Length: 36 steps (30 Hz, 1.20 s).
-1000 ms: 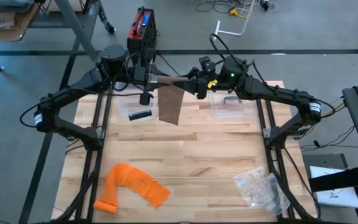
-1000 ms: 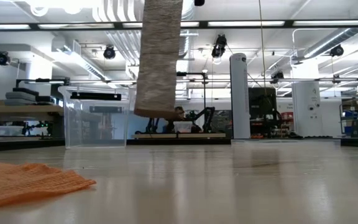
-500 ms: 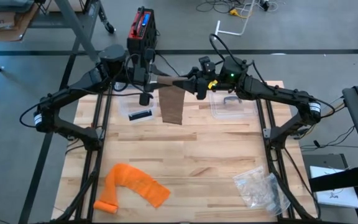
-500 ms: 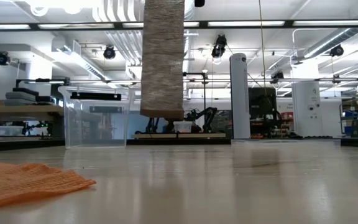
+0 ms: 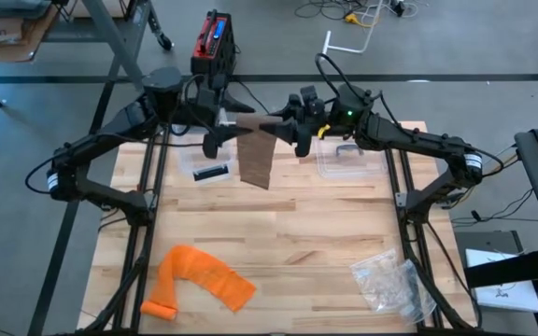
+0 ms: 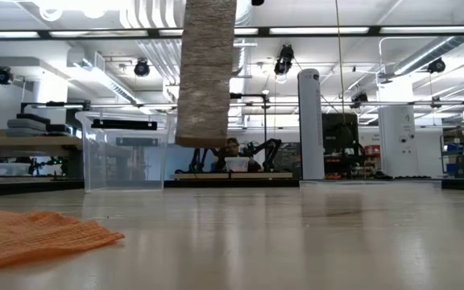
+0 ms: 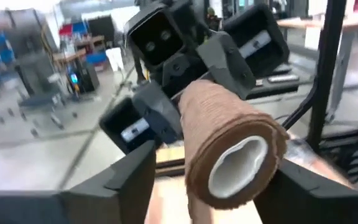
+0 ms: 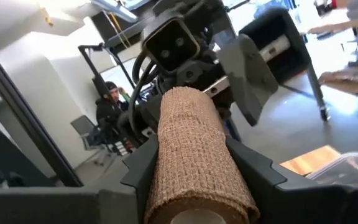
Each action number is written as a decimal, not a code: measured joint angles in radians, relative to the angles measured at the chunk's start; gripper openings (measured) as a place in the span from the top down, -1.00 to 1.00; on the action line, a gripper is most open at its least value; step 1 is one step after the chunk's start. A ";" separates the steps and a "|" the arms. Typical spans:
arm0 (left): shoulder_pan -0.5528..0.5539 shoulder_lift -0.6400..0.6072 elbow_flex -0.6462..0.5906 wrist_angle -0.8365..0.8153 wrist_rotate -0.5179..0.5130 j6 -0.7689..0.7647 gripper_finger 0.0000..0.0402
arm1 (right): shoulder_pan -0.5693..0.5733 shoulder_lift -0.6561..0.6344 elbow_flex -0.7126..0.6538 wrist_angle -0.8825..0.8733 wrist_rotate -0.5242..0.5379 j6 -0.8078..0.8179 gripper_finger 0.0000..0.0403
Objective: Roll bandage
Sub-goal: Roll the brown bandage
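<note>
On the near part of the wooden table (image 5: 288,233) lies an orange mesh cloth (image 5: 199,278) at the left corner, flat on the surface; in the low view it occupies the near left foreground. At the near right corner lies a clear plastic bag (image 5: 390,280), well apart from the cloth.

Toward the far edge, both arms meet above the table. The bandage roll (image 8: 191,155), a tan elastic roll on a white core, is held horizontally between the two grippers. The right gripper (image 8: 194,180) is clamped on the roll, its two dark fingers pressing on either side of it. The left gripper (image 7: 207,180) stands released: its fingers (image 7: 120,180) flank the roll's open end with clear gaps on both sides, not pressing it.

From the roll a loose bandage tail (image 5: 255,159) hangs straight down. In the low view its lower end (image 6: 204,141) is above the table and does not touch it.

A clear plastic container with a black handle stands on the table just left of the hanging tail. A clear plastic lid lies flat on the far right of the table beneath the right arm; it has a bent grey handle.

Beyond the table's far edge a red and black device (image 5: 213,42) stands on the floor.
</note>
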 joint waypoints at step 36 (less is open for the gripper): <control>-0.001 0.018 0.004 -0.003 0.070 -0.275 -0.17 | 0.000 -0.002 -0.001 -0.087 0.052 -0.409 0.33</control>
